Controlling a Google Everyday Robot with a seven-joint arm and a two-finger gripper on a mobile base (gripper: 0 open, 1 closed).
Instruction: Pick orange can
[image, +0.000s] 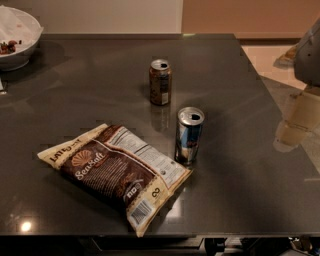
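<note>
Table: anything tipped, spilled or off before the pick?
Nothing stands out. The orange can and the blue-and-silver can stand upright and apart. The chip bag lies flat by the latter, with no spill visible. The gripper is at the right edge of the view, beyond the table.

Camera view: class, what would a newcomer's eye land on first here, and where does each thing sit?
First comes the big brown-and-cream chip bag, lying flat at the front left of the dark table. Next come two upright cans: the blue-and-silver can by the bag's right corner, and the orange can standing alone behind it. The robot's tool hangs beyond the table's right edge, away from both cans.
</note>
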